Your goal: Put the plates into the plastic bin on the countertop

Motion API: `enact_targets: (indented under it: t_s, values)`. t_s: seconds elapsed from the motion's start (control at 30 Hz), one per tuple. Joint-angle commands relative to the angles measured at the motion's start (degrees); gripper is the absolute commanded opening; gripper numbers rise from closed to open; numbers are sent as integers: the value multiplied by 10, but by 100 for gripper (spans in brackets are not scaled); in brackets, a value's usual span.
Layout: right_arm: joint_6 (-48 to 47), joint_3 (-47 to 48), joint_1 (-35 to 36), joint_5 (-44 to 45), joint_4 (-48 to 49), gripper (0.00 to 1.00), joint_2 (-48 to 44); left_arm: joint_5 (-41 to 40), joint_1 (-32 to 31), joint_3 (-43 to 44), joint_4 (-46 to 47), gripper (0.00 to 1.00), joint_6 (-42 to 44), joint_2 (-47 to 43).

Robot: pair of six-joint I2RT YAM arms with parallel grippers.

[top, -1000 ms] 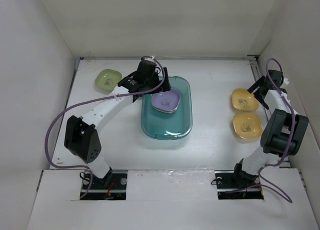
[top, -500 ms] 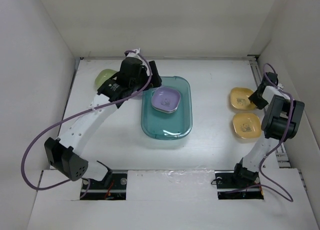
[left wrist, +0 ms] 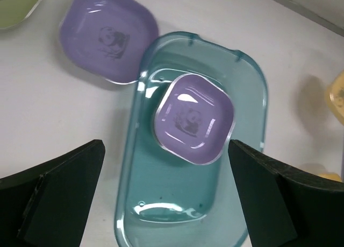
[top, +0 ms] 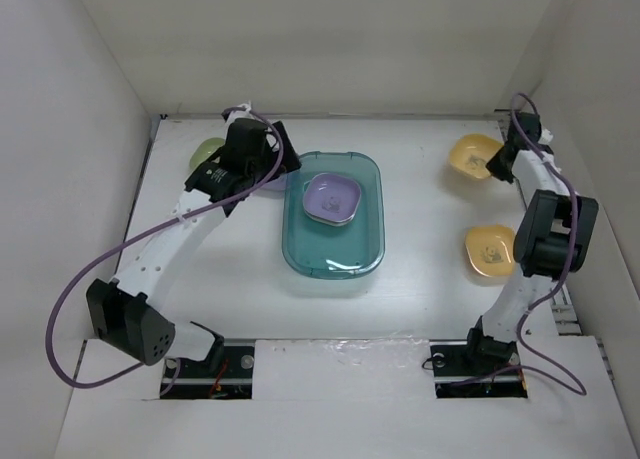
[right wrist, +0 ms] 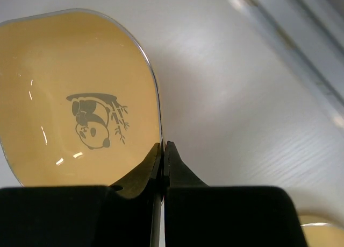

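Yellow plate (right wrist: 75,85) pinched in right fingers (right wrist: 183,177), arm (top: 545,234) outstretched.

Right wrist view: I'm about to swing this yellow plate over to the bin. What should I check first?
1. Right gripper shut on the yellow plate: ok, the jaws pinch its rim.
2. Pinch deep enough for the carry: cannot tell, only the rim's edge is held.
3. Room in the plastic bin: ok, one purple plate lies in its far half and the near half is bare.
4. Left gripper out of the drop zone: ok, open and empty by the bin's far-left corner.
5. Straight path to the bin: ok, the second yellow plate lies to the near side of that line.
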Motion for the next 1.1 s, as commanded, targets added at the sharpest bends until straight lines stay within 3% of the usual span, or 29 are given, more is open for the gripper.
enact_targets:
  t_s: [0.0, 0.13, 0.3, 0.57, 0.9, 0.97, 1.0, 1.03, 1.07]
  values:
    - [20, 52, 91, 20, -17, 0, -72, -1, 54, -47, 33, 100, -38, -17]
    - [34, 32, 178, 43, -8, 0, -148, 77, 172, -74, 73, 100, -38, -17]
    - [77, 8, 306, 68, 12, 0, -190, 30, 185, -54, 67, 100, -38, 5]
    - [166, -5, 471, 125, 23, 0, -122, 1, 222, 54, 20, 100, -38, 83]
    - [206, 3, 518, 119, 44, 0, -50, 59, 347, 53, 26, 100, -43, 168]
    - [212, 19, 528, 127, 32, 8, -43, 59, 360, 35, 45, 100, -49, 175]
    - [212, 19, 528, 127, 24, 22, -43, 59, 360, 30, 51, 100, -49, 180]
    - [212, 19, 536, 141, 24, 71, -43, 59, 360, 25, 51, 100, -54, 180]
    - [212, 24, 536, 146, 24, 87, -49, 59, 360, 25, 61, 100, -54, 195]
